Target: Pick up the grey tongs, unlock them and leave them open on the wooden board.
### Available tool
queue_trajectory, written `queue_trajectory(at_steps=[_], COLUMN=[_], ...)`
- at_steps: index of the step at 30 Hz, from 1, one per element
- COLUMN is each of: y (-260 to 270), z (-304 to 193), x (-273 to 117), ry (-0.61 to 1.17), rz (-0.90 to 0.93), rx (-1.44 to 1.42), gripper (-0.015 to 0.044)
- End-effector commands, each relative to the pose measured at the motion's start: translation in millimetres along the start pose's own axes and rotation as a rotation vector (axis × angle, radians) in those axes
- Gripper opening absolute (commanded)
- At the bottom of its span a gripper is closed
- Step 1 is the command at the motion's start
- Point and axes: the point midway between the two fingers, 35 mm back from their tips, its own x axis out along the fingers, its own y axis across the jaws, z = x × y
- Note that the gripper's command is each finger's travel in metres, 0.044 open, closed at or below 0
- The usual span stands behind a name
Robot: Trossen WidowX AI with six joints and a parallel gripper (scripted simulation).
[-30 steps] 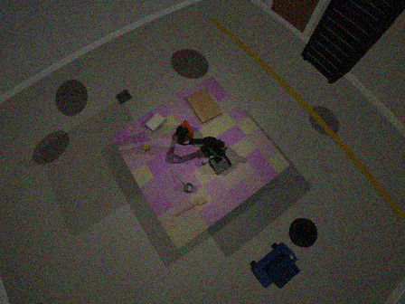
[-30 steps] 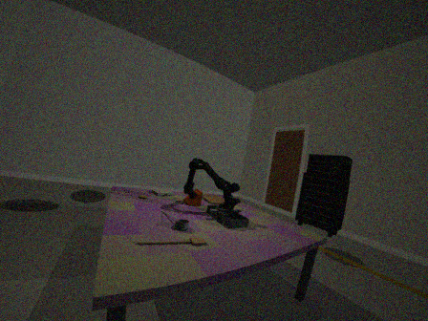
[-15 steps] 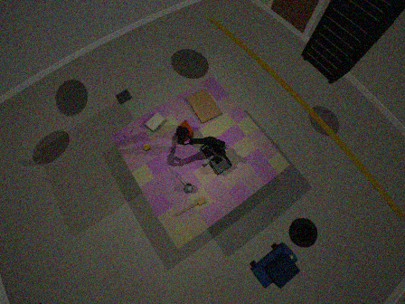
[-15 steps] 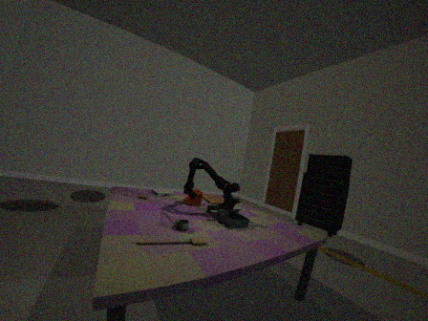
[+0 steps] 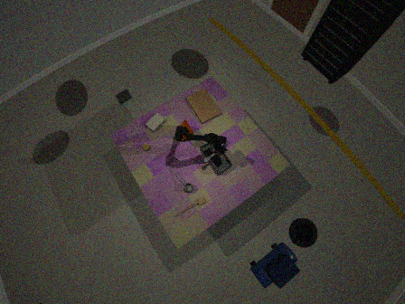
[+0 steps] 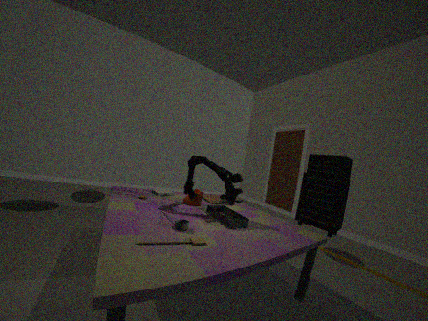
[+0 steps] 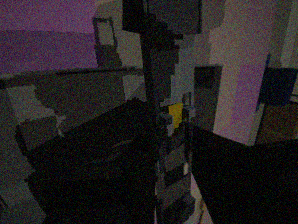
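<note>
My claw (image 5: 216,153) (image 6: 231,200) (image 7: 164,126) grips the grey tongs (image 7: 175,152) at the dark metal roasting tin (image 5: 223,164) (image 6: 228,217) (image 7: 75,80), right of a round-headed, long-handled utensil (image 5: 188,187) (image 6: 181,224) on the patchwork-patterned desk (image 5: 181,235) (image 6: 139,272); the tan wooden board (image 5: 203,105) lies on the far side.
</note>
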Motion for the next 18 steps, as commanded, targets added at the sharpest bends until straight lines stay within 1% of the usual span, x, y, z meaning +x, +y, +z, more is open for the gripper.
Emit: queue_trajectory(at_steps=[1,6,18], y=[-3.0,-4.1,-7.4], z=[-0.3,1.4,7.5], x=[-2.8,-1.5,3.4], ry=[0.003,-0.001,-0.01], rz=[-0.006,0.019,0.148], rx=[0.008,0.019,0.081], gripper=[-0.015,-0.015,-0.015])
